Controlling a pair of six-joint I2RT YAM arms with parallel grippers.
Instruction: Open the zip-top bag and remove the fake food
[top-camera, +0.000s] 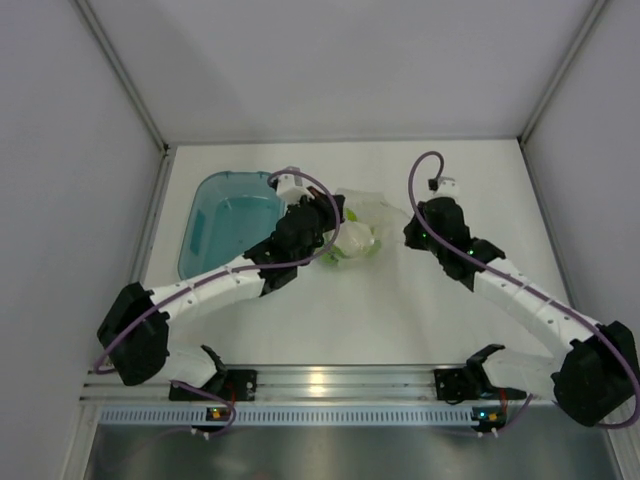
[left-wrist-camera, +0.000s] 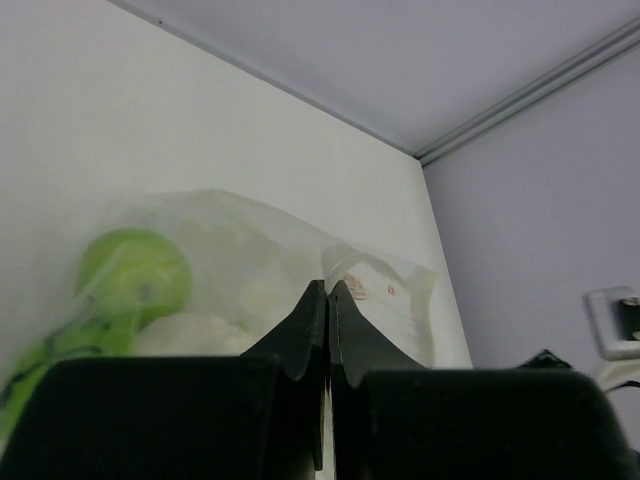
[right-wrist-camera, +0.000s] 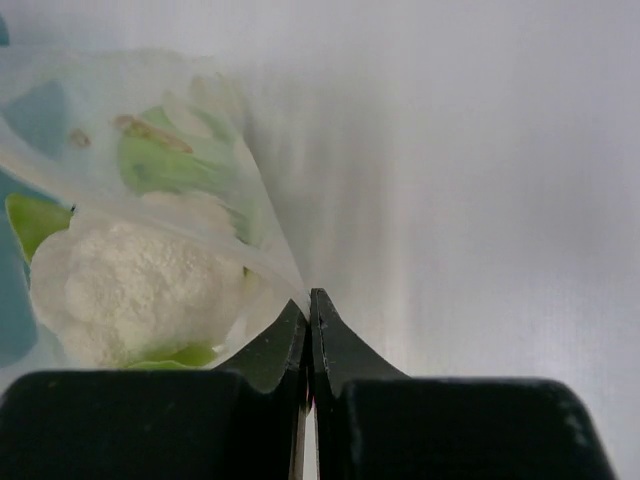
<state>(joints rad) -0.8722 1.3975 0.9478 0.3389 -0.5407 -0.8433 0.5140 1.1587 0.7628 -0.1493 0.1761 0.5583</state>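
— Where's the zip-top bag (top-camera: 375, 207)?
— Near the worktop's (top-camera: 400, 320) far edge, about mid-width; clear, crinkled, held up by both grippers.
— And the fake food (top-camera: 350, 240)?
— Inside it: a white-and-green leafy lump (right-wrist-camera: 135, 290) and a lime-green ball (left-wrist-camera: 135, 272) show through the plastic.

Colours noted: zip-top bag (right-wrist-camera: 150, 130) clear, pale whitish dots; leafy lump (right-wrist-camera: 130, 290) white, pale green edge; ball (left-wrist-camera: 135, 275) lime green; tub (top-camera: 200, 235) teal; bench (top-camera: 400, 310) white; left tool (left-wrist-camera: 328, 290), right tool (right-wrist-camera: 308, 300) black.

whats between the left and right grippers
The zip-top bag with the fake food inside fills the stretch between left gripper and right gripper, each shut on its edge; seen in the top view.
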